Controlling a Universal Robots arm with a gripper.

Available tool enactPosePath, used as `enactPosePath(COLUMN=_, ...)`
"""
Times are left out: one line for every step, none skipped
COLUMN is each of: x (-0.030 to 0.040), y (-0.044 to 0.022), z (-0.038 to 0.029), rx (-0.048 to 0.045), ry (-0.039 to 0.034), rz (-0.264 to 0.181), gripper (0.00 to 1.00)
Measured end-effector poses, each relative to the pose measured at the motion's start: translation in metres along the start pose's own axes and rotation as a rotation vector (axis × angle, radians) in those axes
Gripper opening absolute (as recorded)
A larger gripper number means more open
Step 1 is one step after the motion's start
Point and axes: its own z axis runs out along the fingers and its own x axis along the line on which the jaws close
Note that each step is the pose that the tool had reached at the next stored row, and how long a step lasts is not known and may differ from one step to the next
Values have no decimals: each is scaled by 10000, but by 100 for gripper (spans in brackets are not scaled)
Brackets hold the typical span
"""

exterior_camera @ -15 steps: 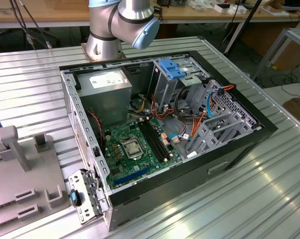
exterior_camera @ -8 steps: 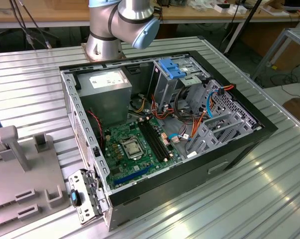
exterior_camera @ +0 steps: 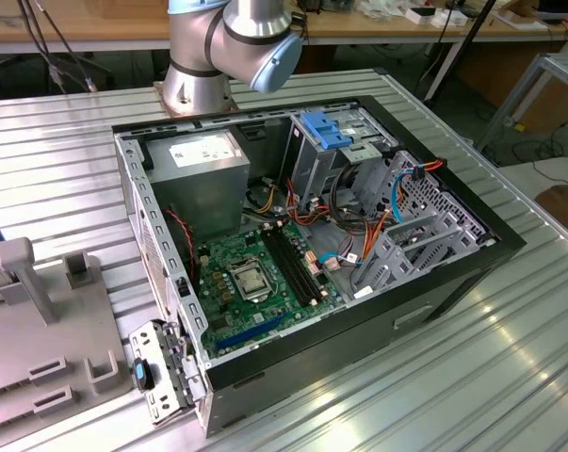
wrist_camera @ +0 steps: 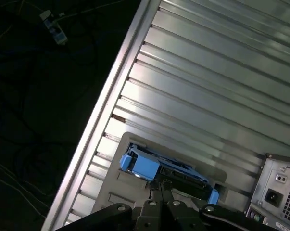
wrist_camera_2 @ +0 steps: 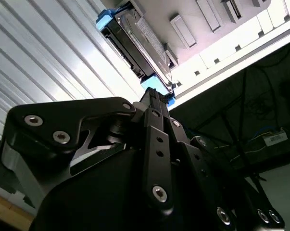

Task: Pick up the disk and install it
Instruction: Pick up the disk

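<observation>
1. Early stage, by the look of it: no lift yet, with the disk (wrist_camera: 145, 166) seated on edge in the grey holder (wrist_camera: 111, 192) on the ribbed table (wrist_camera: 207, 72) in the first wrist view.
2. Poised over the disk's blue frame with the gripper (wrist_camera: 161, 188); touching it or clear of it, hard to say.
3. The jaws are closed; cannot tell whether they are clamped on that frame.
4. In the exterior view, open computer case (exterior_camera: 453, 273) lying right beside the holder.
5. Left undone, as far as shown: the pick-up itself and the whole install into the case.
</observation>
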Motion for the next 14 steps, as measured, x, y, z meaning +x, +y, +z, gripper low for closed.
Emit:
enactPosePath(x=0, y=0, z=0, rx=-3, ry=7, rz=-119, gripper=11)
enactPosePath(x=1, y=0, z=0, rx=-5, ry=13, rz=-232, gripper=11)
enactPosePath(x=1, y=1, z=0, rx=-9, ry=22, rz=-425, gripper=11)
enactPosePath(x=2, y=1, z=0, rx=-14, ry=34, rz=-646, gripper=11)
enactPosePath(x=3, y=1, z=-1, rx=-18, ry=44, rz=-817, gripper=11)
enactPosePath(x=3, y=1, z=-1, rx=-20, ry=48, rz=-910, gripper=11)
enactPosePath(x=4, y=1, z=-1, rx=-22, ry=54, rz=-1020, gripper=11)
enactPosePath(x=5, y=2, z=-1, rx=-25, ry=63, rz=-1205, gripper=11)
enactPosePath(x=5, y=2, z=0, rx=-29, ry=70, rz=-1373, gripper=11)
enactPosePath(x=6, y=2, z=0, rx=-31, ry=75, rz=-1468, gripper=11)
enactPosePath(x=7, y=3, z=0, rx=-35, ry=84, rz=-1645, gripper=11)
enactPosePath(x=8, y=3, z=0, rx=-40, ry=96, rz=-1897, gripper=11)
enactPosePath(x=9, y=3, z=0, rx=-45, ry=108, rz=-2122, gripper=11)
enactPosePath(x=9, y=3, z=1, rx=-49, ry=115, rz=-2273, gripper=11)
